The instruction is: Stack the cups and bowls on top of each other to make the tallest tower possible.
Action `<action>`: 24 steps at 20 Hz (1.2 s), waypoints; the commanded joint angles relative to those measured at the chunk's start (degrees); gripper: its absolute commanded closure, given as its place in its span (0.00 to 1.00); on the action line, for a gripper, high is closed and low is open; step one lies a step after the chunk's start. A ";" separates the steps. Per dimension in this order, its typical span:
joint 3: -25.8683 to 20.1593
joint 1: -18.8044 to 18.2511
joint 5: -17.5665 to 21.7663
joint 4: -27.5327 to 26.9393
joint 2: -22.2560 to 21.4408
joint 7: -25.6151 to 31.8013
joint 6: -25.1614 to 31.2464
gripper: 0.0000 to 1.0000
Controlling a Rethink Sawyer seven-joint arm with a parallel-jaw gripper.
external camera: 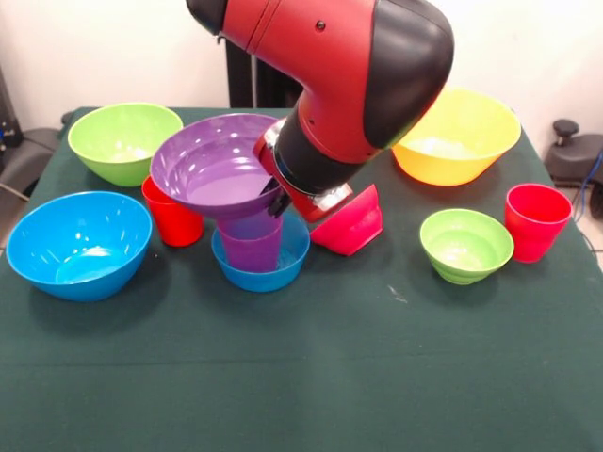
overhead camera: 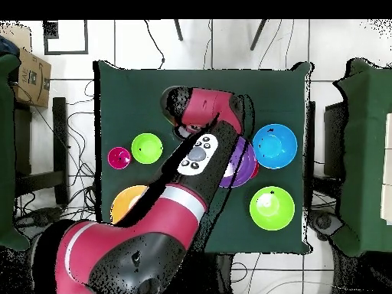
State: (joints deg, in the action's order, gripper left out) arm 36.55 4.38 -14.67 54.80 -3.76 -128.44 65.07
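Surface: dark green cloth on the desk (external camera: 301,377), pale wall behind, cables on the floor in the overhead view.
Arm: red and black arm (external camera: 349,66) drops in from top centre of the front view, wrist tilted toward lower left.
Gripper: gripper (external camera: 275,200) mostly hidden behind the wrist and the bowl rim; it grips the purple bowl by the rim.
Key thing: large purple bowl (external camera: 215,165) centre-left, tilted, mouth facing the camera, its right rim touching the gripper.
Below it: purple cup (external camera: 251,243) upright inside the small blue bowl (external camera: 261,264); the purple bowl's base sits right over the cup mouth.
Key relation: bowl lies left of the gripper, its axis leaning, not plumb over the cup; my guess is levelling it decides the stack.
Others: large blue bowl (external camera: 80,243) lower left, large green bowl (external camera: 124,139) upper left, red cup (external camera: 171,215) beside the stack, pink bowl (external camera: 350,224) tipped on its side, yellow bowl (external camera: 457,137) upper right, small green bowl (external camera: 466,245) and second red cup (external camera: 535,221) at right.
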 commanded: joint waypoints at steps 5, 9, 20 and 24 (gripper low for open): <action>-3.49 -0.67 -0.64 -8.50 1.29 -8.84 8.48 1.00; -3.80 -0.38 -0.90 -8.04 1.41 -9.60 7.84 1.00; -4.55 0.23 -0.80 -4.91 0.82 -9.45 4.52 1.00; -4.68 0.37 -0.87 -4.19 0.44 -9.45 4.50 1.00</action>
State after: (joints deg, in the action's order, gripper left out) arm 36.58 4.11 -14.88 49.49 -1.75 -128.44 68.11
